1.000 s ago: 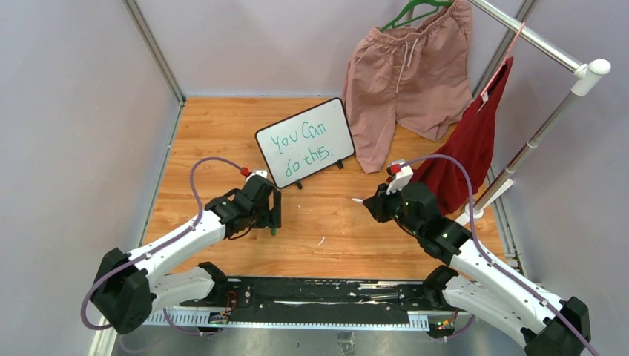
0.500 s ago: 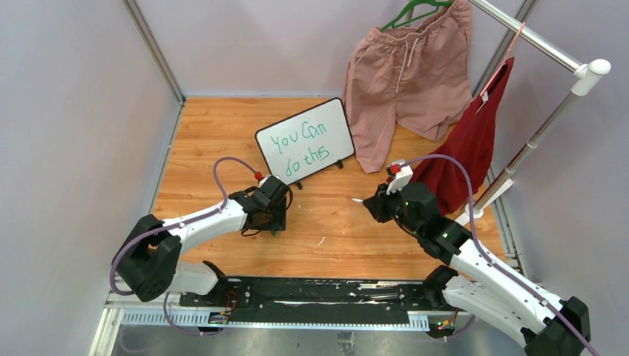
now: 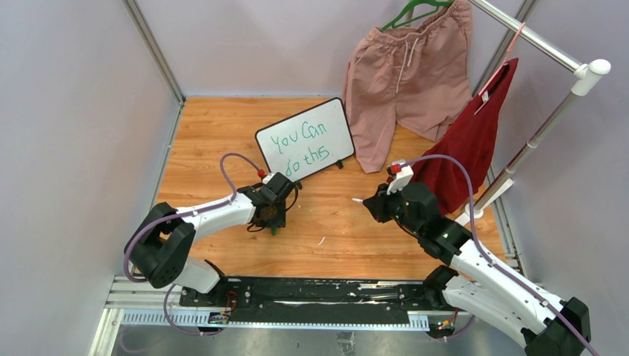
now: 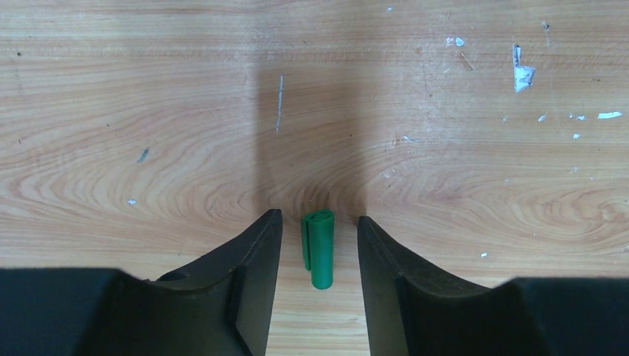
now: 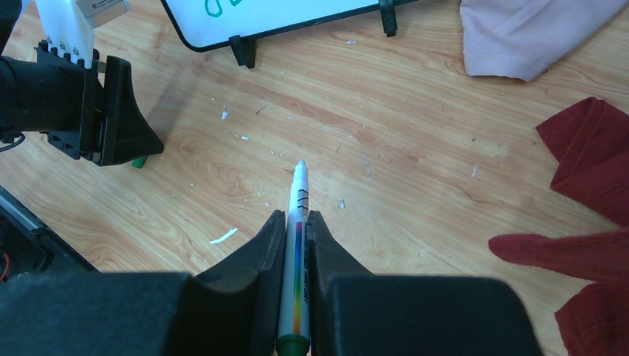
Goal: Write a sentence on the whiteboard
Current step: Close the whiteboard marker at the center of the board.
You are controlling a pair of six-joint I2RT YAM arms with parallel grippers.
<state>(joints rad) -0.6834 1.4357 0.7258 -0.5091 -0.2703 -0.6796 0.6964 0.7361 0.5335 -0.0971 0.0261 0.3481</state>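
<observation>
Wooden tabletop (image 3: pixel 215 133), scuffed, white flecks, grey walls round it. Your items:

1. Whiteboard (image 3: pixel 305 141) – propped on its feet, just beyond L gripper (image 4: pixel 317 219), ahead-left of R gripper (image 5: pixel 295 219). Sentence (image 3: pixel 299 143) on it in green, two lines: "You Can / do this".
2. L gripper – down at table lvl, jaws part-open, straddling green marker cap (image 4: pixel 320 251). Cap lies flat btwn the fingers w/ a gap each side. You can see no contact, so it's not grasped.
3. R gripper – clenched on marker (image 5: pixel 300 185): white barrel w/ rainbow stripe, bare tip pointing fwd past the fingertips.
4. Pink shorts (image 3: pixel 404 74) on green hanger (image 3: pixel 415 9) – ahead-right of R gripper.
5. Red garment (image 3: pixel 467 148) hanging from rail (image 3: pixel 534 41) – to R gripper's right.
</observation>
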